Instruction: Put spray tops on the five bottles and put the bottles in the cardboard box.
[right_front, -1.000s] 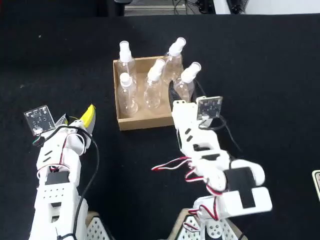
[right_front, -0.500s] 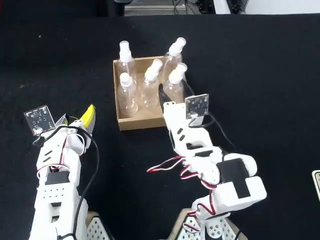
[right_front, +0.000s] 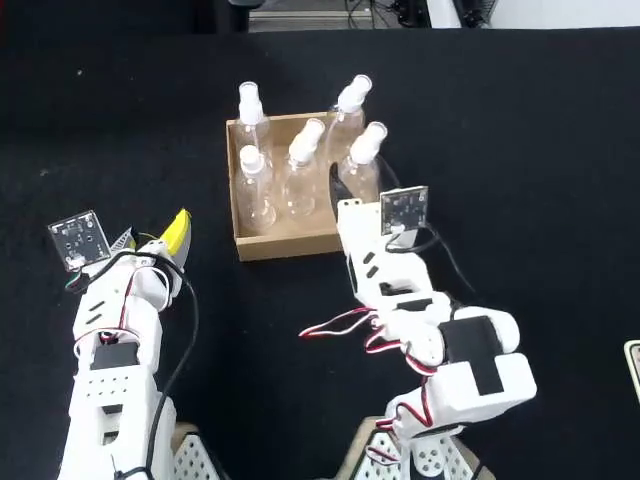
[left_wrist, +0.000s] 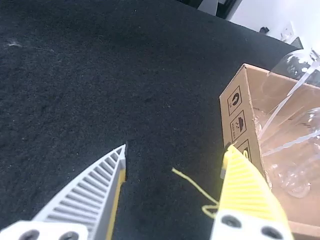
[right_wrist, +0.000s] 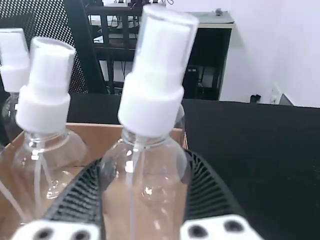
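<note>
The cardboard box (right_front: 240, 215) stands at the table's far middle with several clear bottles upright in it, each with a white spray top, such as the one in the back left corner (right_front: 250, 112). My right gripper (right_front: 352, 190) is shut on one more capped bottle (right_front: 364, 165) at the box's right wall; I cannot tell whether its base is inside. In the right wrist view this bottle (right_wrist: 150, 175) stands between the black fingers (right_wrist: 210, 185), next to another capped bottle (right_wrist: 42, 130). My left gripper (right_front: 155, 236) rests open on the near left, its own view showing the box (left_wrist: 239, 117) beside it.
A loose yellow thread (left_wrist: 192, 186) hangs from the left gripper's yellow finger. A pale object (right_front: 633, 365) sits at the table's right edge. Bare black cloth (right_front: 520, 150) spreads left and right of the box.
The right arm carried its bottle left against the box, then shifted it slightly back to the right. The left arm has kept still.
</note>
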